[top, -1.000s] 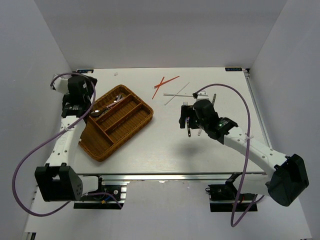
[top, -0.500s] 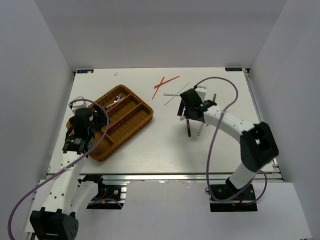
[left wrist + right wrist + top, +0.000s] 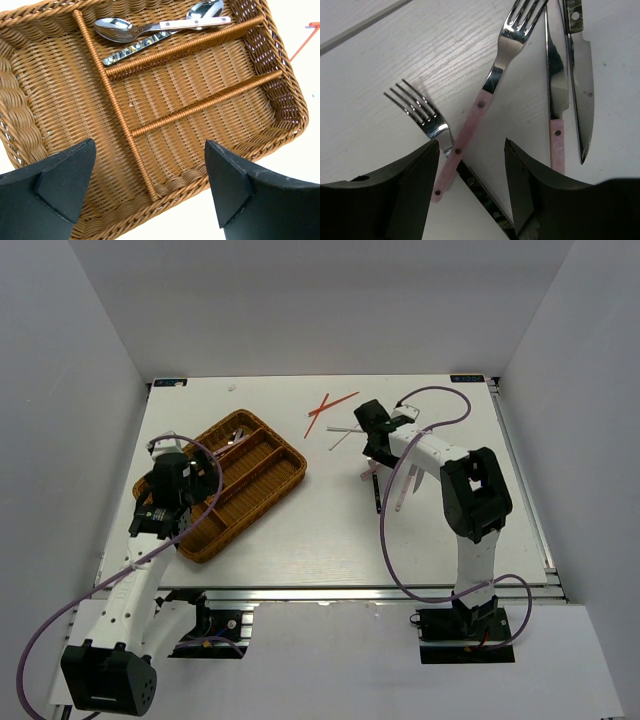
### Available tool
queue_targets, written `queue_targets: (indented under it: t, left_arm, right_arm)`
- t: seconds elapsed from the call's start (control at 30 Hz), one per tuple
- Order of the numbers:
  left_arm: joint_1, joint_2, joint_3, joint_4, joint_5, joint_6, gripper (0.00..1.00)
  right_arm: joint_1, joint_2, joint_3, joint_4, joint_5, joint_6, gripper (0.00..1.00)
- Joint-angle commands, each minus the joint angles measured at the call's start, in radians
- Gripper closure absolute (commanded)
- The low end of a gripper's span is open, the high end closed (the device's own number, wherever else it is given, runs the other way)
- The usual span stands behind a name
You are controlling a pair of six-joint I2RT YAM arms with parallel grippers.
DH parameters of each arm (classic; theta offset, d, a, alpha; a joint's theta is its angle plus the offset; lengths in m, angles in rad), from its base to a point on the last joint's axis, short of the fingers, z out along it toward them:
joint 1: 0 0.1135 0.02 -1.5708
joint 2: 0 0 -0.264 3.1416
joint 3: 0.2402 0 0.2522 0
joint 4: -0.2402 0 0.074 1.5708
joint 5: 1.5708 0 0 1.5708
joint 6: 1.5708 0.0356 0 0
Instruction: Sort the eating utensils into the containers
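Note:
The brown wicker tray [image 3: 283,95] [image 3: 285,480] holds two spoons [image 3: 119,28] in its far long compartment. My left gripper [image 3: 150,190] [image 3: 176,506] hangs open above the tray's near rim with nothing in it. Two forks cross on the table: a pink-handled fork [image 3: 479,105] lies over a dark-handled fork [image 3: 420,112]. My right gripper [image 3: 470,172] [image 3: 373,445] stands over that crossing, jaws apart on either side of the two handles. Two knives [image 3: 555,100] lie to the right. Red chopsticks [image 3: 330,406] and silver chopsticks [image 3: 347,430] lie at the back.
White walls close in the table [image 3: 300,540] on three sides. The right arm's purple cable [image 3: 385,540] loops over the table in front of the utensils. A silver chopstick [image 3: 365,22] runs along the far left of the right wrist view.
My left gripper swung from the tray's back corner to its near left end. My right gripper moved back over the crossed forks and its jaws have narrowed.

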Motion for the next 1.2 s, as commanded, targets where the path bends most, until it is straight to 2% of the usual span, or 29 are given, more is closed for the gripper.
queue_targets:
  t: [0.0, 0.2, 0.37, 0.43, 0.47, 0.5, 0.6, 0.7, 0.83, 0.9, 0.97, 1.0, 1.03, 1.07, 1.1, 1.13, 1.17]
  left_arm:
    - [-0.005, -0.003, 0.021, 0.016, 0.032, 0.016, 0.02]
    - [-0.011, 0.006, 0.021, 0.014, 0.035, 0.016, 0.02]
    - [-0.011, 0.022, 0.023, 0.013, 0.036, 0.017, 0.02]
    - [-0.011, 0.025, 0.023, 0.013, 0.039, 0.019, 0.02]
    - [-0.011, 0.026, 0.023, 0.013, 0.039, 0.019, 0.02]
    - [-0.011, 0.026, 0.024, 0.013, 0.038, 0.019, 0.02]
    - [-0.011, 0.023, 0.024, 0.013, 0.035, 0.019, 0.02]
    - [-0.011, 0.014, 0.026, 0.014, 0.036, 0.019, 0.02]
    - [-0.011, -0.027, 0.016, 0.040, 0.085, 0.019, 0.02]
    - [-0.011, -0.055, 0.012, 0.068, 0.171, 0.013, 0.02]
    - [-0.011, -0.063, 0.004, 0.099, 0.315, -0.010, 0.02]
    - [-0.011, -0.064, 0.001, 0.115, 0.372, -0.024, 0.02]
    - [-0.011, -0.061, -0.007, 0.135, 0.432, -0.041, 0.02]
    - [-0.011, -0.060, -0.011, 0.199, 0.561, -0.088, 0.02]
    - [-0.011, -0.054, -0.020, 0.247, 0.631, -0.119, 0.02]
    - [-0.013, -0.049, -0.039, 0.351, 0.753, -0.193, 0.02]
    - [-0.015, -0.032, -0.046, 0.423, 0.794, -0.261, 0.02]
  right_arm:
    - [-0.020, 0.012, -0.005, 0.025, 0.033, 0.031, 0.40]
    - [-0.055, 0.084, 0.032, 0.019, 0.015, 0.026, 0.45]
    - [-0.058, 0.077, -0.014, 0.063, -0.013, 0.043, 0.49]
    - [-0.064, 0.075, -0.018, 0.071, -0.022, 0.047, 0.57]
    - [-0.066, 0.077, -0.011, 0.070, -0.025, 0.052, 0.68]
    - [-0.071, 0.075, -0.008, 0.060, -0.024, 0.058, 0.74]
    - [-0.071, 0.045, -0.019, 0.051, -0.020, 0.090, 0.82]
    - [-0.072, 0.000, -0.036, 0.057, -0.024, 0.110, 1.00]
    - [-0.069, -0.064, -0.037, 0.060, -0.037, 0.097, 1.00]
    - [-0.054, -0.119, -0.050, 0.074, -0.039, 0.075, 1.00]
    - [-0.008, -0.190, -0.092, 0.123, -0.040, 0.020, 1.00]
    - [0.014, -0.216, -0.144, 0.154, -0.046, -0.051, 1.00]
    - [0.070, -0.275, -0.178, 0.246, -0.065, -0.105, 1.00]
    - [0.098, -0.305, -0.221, 0.332, -0.191, -0.188, 1.00]
    - [0.124, -0.337, -0.270, 0.429, -0.302, -0.286, 1.00]
    - [0.173, -0.389, -0.357, 0.583, -0.506, -0.474, 1.00]
    - [0.240, -0.432, -0.402, 0.632, -0.537, -0.596, 1.00]
